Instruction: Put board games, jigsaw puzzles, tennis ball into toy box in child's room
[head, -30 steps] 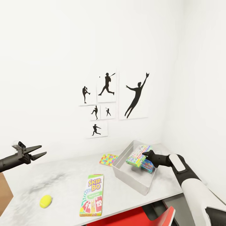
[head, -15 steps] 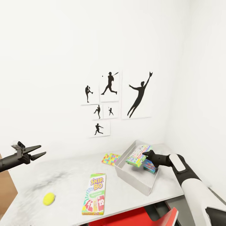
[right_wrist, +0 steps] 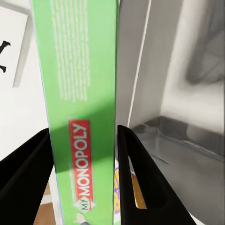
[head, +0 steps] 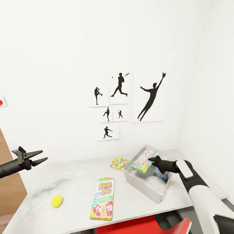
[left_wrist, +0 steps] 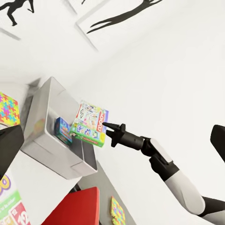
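Right tool (head: 152, 160) pinching green-edged Monopoly board game (head: 143, 161), tilted above grey toy box (head: 146, 187) near desk (head: 74, 185) right end. Left tool (head: 39, 156) spread, apart over left edge.

We turned the head left, whole scene slid right; red wall dot (head: 1, 102) now in view. Monopoly box (head: 143, 161) between right gripper (head: 151, 160) fingers sits slightly further left over toy box (head: 147, 187).

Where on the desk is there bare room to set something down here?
Bare stretches of table: between tennis ball and SKIP BO box, and behind both toward the wall. Crowded: the toy box, where the right gripper holds a Monopoly box, jigsaw puzzle alongside.
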### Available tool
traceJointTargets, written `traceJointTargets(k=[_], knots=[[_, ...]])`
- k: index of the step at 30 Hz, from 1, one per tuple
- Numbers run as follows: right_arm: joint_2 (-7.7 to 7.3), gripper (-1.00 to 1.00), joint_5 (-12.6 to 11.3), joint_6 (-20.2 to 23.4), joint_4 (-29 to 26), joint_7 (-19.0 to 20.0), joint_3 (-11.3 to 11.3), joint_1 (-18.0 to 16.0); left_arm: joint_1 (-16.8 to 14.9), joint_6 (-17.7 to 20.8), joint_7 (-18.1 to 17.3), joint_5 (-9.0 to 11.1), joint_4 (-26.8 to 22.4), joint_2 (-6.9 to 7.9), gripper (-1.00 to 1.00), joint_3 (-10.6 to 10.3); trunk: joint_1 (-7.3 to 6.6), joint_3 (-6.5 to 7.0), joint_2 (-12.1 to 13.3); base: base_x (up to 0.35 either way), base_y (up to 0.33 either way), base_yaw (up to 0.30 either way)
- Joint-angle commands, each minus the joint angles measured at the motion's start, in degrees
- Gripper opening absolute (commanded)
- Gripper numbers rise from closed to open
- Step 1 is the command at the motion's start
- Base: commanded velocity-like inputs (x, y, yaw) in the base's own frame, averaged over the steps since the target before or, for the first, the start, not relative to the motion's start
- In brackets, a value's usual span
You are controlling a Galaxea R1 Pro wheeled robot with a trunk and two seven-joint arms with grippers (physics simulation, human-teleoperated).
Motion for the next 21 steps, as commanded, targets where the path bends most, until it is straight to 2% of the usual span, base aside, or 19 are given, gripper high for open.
traceJointTargets(k=[1,5,12,21], knots=[[0.01,-1.00,-0.05,0.31,0.02,-0.05,-0.22,0.00,0.00,0.60,-0.20,0.00,0.00,0.00,1.00,-0.02,0.02,-0.05,-0.05,0.000,0.000,-0.139],[-0.09,-1.00,-0.02,0.35,0.06,0.00,-0.29,-0.02,0.00,0.59,-0.20,-0.02,0.00,-0.02,1.00,-0.02,0.02,-0.13,-0.05,0.000,0.000,-0.141],[-0.03,-1.00,0.00,0.35,0.07,0.01,-0.33,0.02,0.00,0.59,-0.20,-0.07,0.00,0.01,1.00,-0.02,0.02,-0.21,-0.05,0.000,0.000,-0.022],[-0.02,-1.00,-0.03,0.35,0.07,0.01,-0.29,0.03,0.00,0.57,-0.20,-0.07,0.00,0.01,1.00,-0.02,0.02,-0.84,-0.05,0.000,0.000,0.129]])
